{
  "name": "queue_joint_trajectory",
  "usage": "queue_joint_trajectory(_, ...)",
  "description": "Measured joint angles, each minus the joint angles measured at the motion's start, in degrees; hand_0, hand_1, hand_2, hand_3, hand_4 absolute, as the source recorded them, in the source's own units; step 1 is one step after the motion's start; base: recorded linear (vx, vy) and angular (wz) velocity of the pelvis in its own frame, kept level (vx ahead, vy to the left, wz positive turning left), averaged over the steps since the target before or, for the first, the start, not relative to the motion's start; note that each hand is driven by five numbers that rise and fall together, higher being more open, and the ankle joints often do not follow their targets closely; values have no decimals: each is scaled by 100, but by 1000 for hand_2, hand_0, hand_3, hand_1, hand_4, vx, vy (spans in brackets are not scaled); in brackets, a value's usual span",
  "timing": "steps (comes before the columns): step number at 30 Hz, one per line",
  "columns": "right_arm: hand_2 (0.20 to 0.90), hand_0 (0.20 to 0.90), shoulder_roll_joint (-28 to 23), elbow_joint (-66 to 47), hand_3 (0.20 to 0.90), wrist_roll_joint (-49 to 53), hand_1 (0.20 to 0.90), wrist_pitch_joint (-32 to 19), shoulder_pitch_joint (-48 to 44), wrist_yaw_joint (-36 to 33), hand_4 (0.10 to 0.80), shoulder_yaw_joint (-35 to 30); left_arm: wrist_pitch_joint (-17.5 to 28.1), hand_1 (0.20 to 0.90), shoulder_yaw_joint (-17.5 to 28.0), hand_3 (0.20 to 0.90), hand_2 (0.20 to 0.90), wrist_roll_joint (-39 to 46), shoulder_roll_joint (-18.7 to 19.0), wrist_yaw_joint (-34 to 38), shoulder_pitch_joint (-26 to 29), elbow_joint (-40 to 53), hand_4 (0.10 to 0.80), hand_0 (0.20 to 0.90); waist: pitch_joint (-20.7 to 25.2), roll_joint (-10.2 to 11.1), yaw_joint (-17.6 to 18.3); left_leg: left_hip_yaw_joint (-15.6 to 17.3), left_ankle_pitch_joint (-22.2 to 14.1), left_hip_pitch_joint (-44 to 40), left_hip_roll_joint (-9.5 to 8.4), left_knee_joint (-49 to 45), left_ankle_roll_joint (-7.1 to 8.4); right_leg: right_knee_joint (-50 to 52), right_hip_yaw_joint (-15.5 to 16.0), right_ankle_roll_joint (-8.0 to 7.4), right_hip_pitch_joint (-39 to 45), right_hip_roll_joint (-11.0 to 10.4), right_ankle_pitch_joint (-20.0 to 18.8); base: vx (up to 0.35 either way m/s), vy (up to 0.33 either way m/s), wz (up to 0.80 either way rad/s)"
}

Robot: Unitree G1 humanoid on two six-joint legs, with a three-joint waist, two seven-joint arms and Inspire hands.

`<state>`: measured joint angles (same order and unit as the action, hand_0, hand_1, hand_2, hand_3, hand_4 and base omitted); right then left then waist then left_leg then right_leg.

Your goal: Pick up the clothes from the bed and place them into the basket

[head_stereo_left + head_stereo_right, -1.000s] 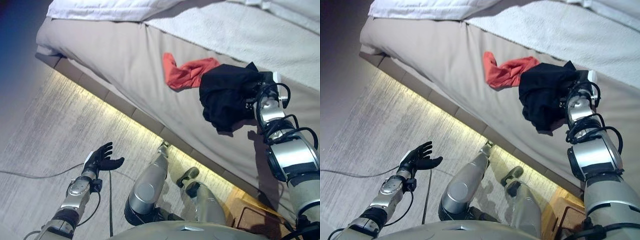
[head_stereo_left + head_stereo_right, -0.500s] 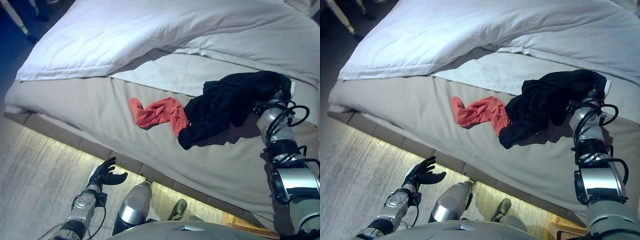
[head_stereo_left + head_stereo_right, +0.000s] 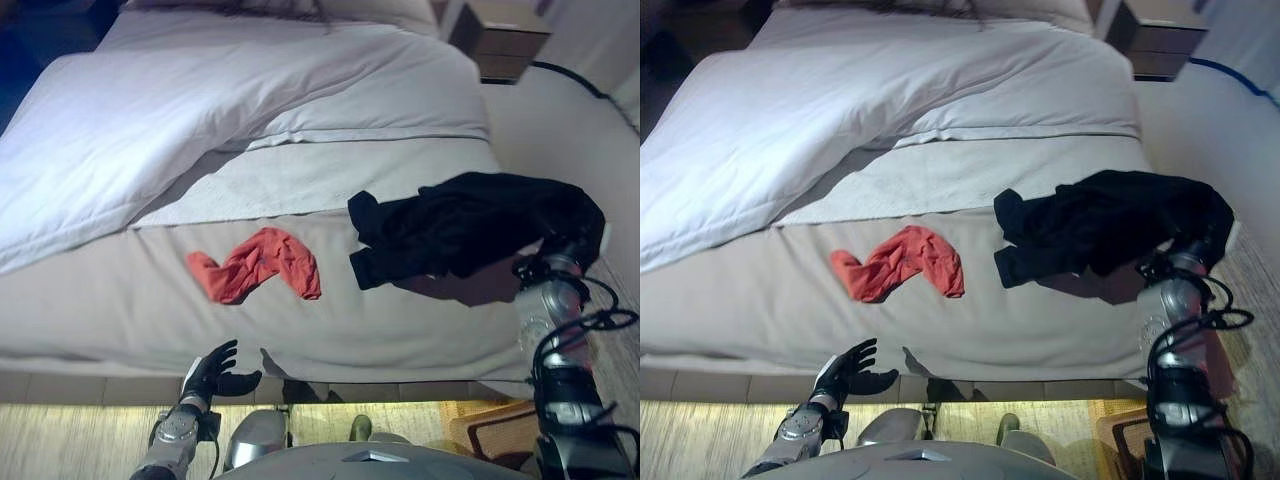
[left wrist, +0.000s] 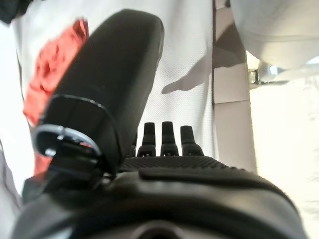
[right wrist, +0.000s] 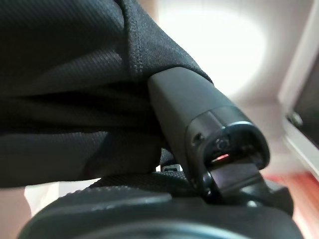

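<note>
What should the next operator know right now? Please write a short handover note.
Right hand: shut on the black garment, lifted off the bed and hanging from the hand.
Left hand: open, empty, low beside the bed's edge.
Red garment: lies on the bed, untouched.
Basket: not clearly visible in any view.
Done: black garment picked up.
Left: put it into the basket, then fetch the red garment.

A black garment (image 3: 470,225) sits right of centre, plain and unpatterned. Left of centre lies a red-orange cloth (image 3: 255,265). The bed (image 3: 120,300) has a beige-grey sheet, a white duvet (image 3: 200,90) in the upper left, and a pale textured blanket (image 3: 310,180) at centre. At the lower left is a dark left robot hand (image 3: 212,370).
</note>
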<state>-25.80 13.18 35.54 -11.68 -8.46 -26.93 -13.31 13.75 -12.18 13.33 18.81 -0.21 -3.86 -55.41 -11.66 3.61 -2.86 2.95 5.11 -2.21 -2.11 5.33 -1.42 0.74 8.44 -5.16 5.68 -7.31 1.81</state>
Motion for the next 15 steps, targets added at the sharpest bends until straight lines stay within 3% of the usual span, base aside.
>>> queue_joint_trajectory(1, 300, 300, 0, -49, 200, -2, 300, -79, 22, -110, 100, -38, -6, 900, -7, 900, 900, 1, 24, 0, -9, -2, 800, 900, 10, -15, 47, 146, -11, -7, 33, 1, -22, 159, 13, 0, -148, -2, -1, -165, 26, -75)
queue_joint_trajectory(3, 300, 300, 0, -110, 200, -2, 300, -132, 34, -262, 100, -151, -14, 900, -26, 900, 900, 1, 59, -3, 28, -2, 800, 900, 51, -96, 25, 554, 3, -6, 212, -3, -64, 336, 288, -272, -440, 57, -276, -249, 9, -91)
queue_joint_trajectory(4, 300, 300, -5, -110, 200, -6, 300, -149, 25, -362, 100, -166, -13, 900, -83, 900, 900, 4, 99, 5, 44, -11, 800, 900, 67, -155, -19, 712, 18, 6, 329, 6, -165, 296, 476, -205, -469, 113, -377, -290, -5, -94)
queue_joint_trajectory(5, 300, 300, -18, -113, 200, -19, 300, -194, 9, -512, 100, -162, -13, 900, -131, 900, 900, 8, 124, 11, 85, -75, 800, 900, 90, -225, -89, 895, -37, 6, 461, 3, -265, 591, 873, -160, -591, 86, -334, -303, -12, -105)
queue_joint_trajectory(6, 300, 300, -27, -125, 200, -23, 300, -222, -3, -712, 100, -148, -12, 900, -169, 900, 900, 13, 132, 41, 168, -192, 800, 900, 154, -331, -194, 1136, -11, 56, 639, -9, -320, 1241, 1162, -202, -776, -18, -300, -257, -18, -104)
queue_joint_trajectory(8, 300, 300, -28, -181, 200, -27, 300, -240, -37, -931, 100, -154, -10, 900, -192, 900, 900, 20, 185, 70, 198, -208, 800, 900, 189, -380, -313, 1348, -38, 88, 824, -25, -348, 1722, 1376, -250, -818, -241, -265, -221, -65, -88)
queue_joint_trajectory(10, 300, 300, -27, -282, 200, -63, 300, -239, -130, -1047, 100, -118, -17, 900, -200, 900, 900, 23, 227, 114, 164, -220, 800, 900, 239, -294, -538, 1843, 31, 87, 909, -30, -308, 2064, 1646, -341, -782, -615, -111, -161, -163, -110)
queue_joint_trajectory(11, 300, 300, -28, -343, 200, -78, 300, -239, -140, -1053, 100, -93, -18, 900, -201, 900, 900, 21, 247, 113, 120, -223, 800, 900, 269, -235, -596, 1951, 55, 84, 883, -30, -271, 1820, 1672, -410, -669, -667, -82, -101, -252, -106)
queue_joint_trajectory(14, 300, 300, -56, -379, 200, -79, 300, -223, -241, -1053, 100, 89, -19, 900, -157, 900, 900, 16, 94, 146, -75, -271, 800, 900, 298, -159, -632, 2072, 193, 51, 837, -38, -16, 303, 1541, -246, -179, -284, -30, -54, -217, -83)
queue_joint_trajectory(15, 300, 300, -56, -376, 200, -77, 300, -174, -206, -1088, 100, 89, -20, 900, -141, 900, 900, 17, -6, 151, -109, -283, 800, 900, 303, -169, -592, 2081, 232, 56, 908, -52, 41, -24, 1490, -69, -70, -150, -161, -49, -150, -51)
